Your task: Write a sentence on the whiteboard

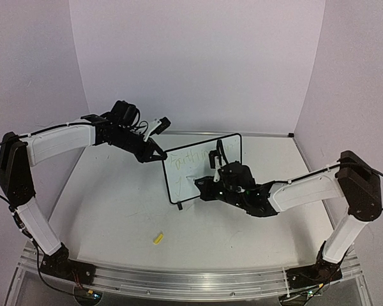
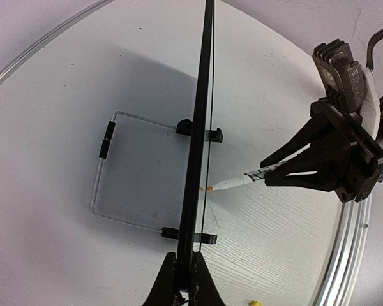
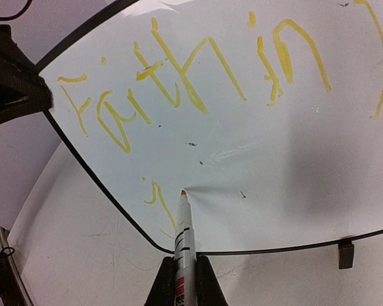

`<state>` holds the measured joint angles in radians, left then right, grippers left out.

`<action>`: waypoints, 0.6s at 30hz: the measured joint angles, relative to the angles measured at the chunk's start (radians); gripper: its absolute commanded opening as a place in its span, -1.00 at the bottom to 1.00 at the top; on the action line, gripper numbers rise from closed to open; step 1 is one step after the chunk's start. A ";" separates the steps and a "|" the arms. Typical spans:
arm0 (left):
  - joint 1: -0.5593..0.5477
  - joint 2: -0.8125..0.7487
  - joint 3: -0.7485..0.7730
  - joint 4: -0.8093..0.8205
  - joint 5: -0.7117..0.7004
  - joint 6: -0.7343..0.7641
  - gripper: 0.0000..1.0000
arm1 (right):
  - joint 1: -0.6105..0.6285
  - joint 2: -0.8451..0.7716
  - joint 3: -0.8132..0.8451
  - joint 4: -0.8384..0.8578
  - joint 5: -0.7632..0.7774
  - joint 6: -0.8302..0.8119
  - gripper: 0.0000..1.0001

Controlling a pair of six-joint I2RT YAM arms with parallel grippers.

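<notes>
Yellow handwriting [image 3: 179, 89] beginning "Faith in" runs along the upper line of the whiteboard [image 1: 207, 159], which stands near the middle of the table [image 1: 115, 204]. The left gripper [image 1: 158, 153] is clamped on the board's upper left edge. The right gripper [image 1: 203, 186] is closed around a marker [image 3: 183, 233], whose tip is against the lower left of the board.

This is a robotics lab test cell rather than a lived-in room. A white table [image 1: 115, 217] is boxed in by plain pale panels [image 1: 198, 64] along its far, left and right edges. An aluminium rail [image 1: 198, 278] runs along its near edge, with the left arm [image 1: 57, 141] and the right arm [image 1: 306, 190] bolted to it side by side.
</notes>
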<state>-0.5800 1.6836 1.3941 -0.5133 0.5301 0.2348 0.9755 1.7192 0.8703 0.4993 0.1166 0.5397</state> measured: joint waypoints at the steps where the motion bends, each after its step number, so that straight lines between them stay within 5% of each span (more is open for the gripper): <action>1: 0.000 0.000 0.000 0.000 0.000 0.000 -1.00 | -0.002 0.003 0.005 -0.001 -0.001 -0.001 -1.00; 18: 0.000 0.002 0.000 0.003 -0.002 -0.001 -1.00 | -0.006 0.029 0.031 -0.008 -0.035 -0.016 -1.00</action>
<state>-0.5800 1.6852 1.3941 -0.5098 0.5282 0.2337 0.9691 1.7481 0.9012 0.4915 0.0821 0.5240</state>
